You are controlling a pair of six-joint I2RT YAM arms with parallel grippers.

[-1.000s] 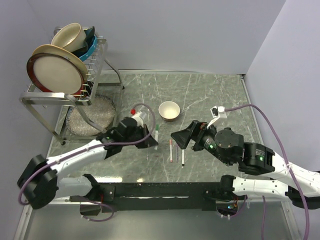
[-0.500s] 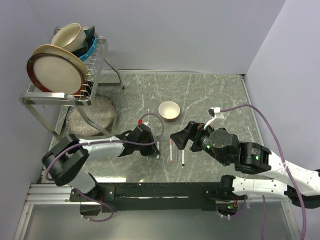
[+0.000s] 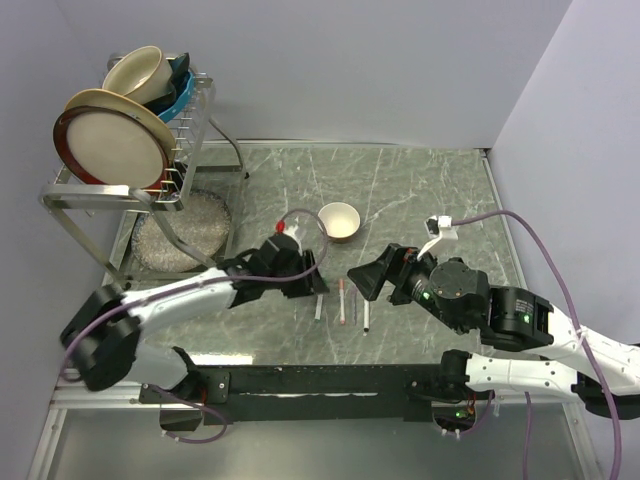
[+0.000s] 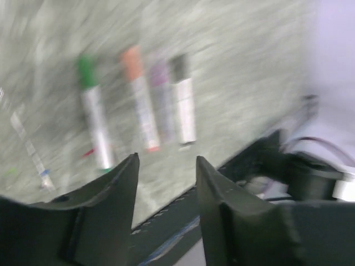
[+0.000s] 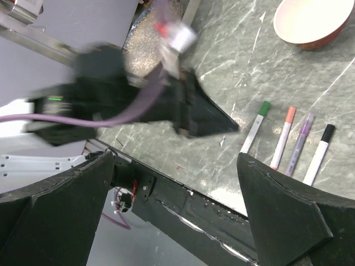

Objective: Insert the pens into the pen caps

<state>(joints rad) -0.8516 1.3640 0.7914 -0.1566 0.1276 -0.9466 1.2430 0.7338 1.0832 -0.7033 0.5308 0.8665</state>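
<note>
Right now I am hovering my left gripper (image 3: 316, 283) low over the table (image 3: 420, 190), close to the middle of its near edge. Its fingers (image 4: 105, 205) are standing apart with bare table showing in the gap, so they are pinching nothing. My right gripper (image 3: 362, 282) is hanging just to the right, facing the left one. Its fingers (image 5: 288, 216) are spreading wide on either side of its wrist view, also holding nothing.

The pens are lying side by side on the table between the two grippers, roughly parallel, their coloured ends pointing toward the far edge. From left to right they are the green-ended pen (image 5: 256, 128), the orange-red pen (image 5: 282, 139), the purple pen (image 5: 300, 143) and the black-ended pen (image 5: 320, 155). The green-ended pen is lying just beside the tip of my left gripper; I cannot tell whether they are touching. My left wrist view is blurring, so finer detail on the pen ends is not readable.

A small cream bowl (image 3: 339, 237) is sitting farther back, toward the table's middle, and a dish rack (image 3: 192, 125) is standing at the far left corner.
</note>
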